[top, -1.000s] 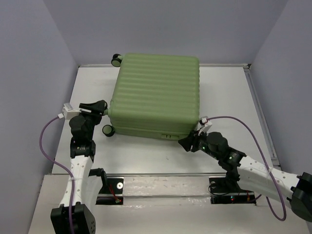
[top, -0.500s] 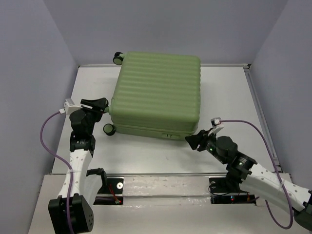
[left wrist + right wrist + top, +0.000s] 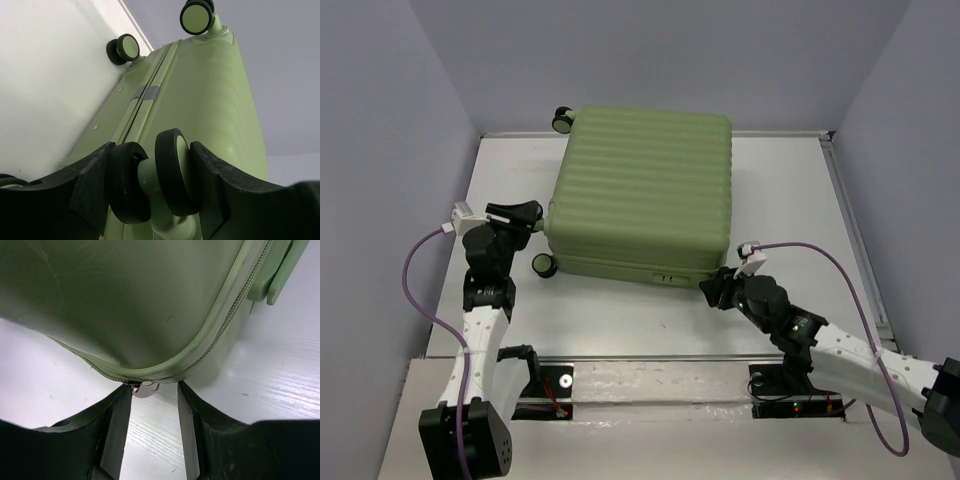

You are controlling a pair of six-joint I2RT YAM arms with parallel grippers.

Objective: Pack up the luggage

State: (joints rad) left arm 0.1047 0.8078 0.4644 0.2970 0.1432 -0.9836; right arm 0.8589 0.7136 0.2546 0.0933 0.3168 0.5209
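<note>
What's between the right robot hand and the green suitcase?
A tiny metal zipper pull, hanging from the suitcase at its corner seam, sits at the open fingertips of the right gripper. Otherwise only bare white table. The right wrist view shows it.

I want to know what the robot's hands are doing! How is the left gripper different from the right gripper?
The left gripper is closed around a wheel at the suitcase's near left corner; the right gripper sits at the near right corner, by the zipper pull. The left gripper's fingers press the wheel on both sides; the right gripper's fingers stand apart, holding nothing. Both are black, two-fingered and close to the suitcase.
</note>
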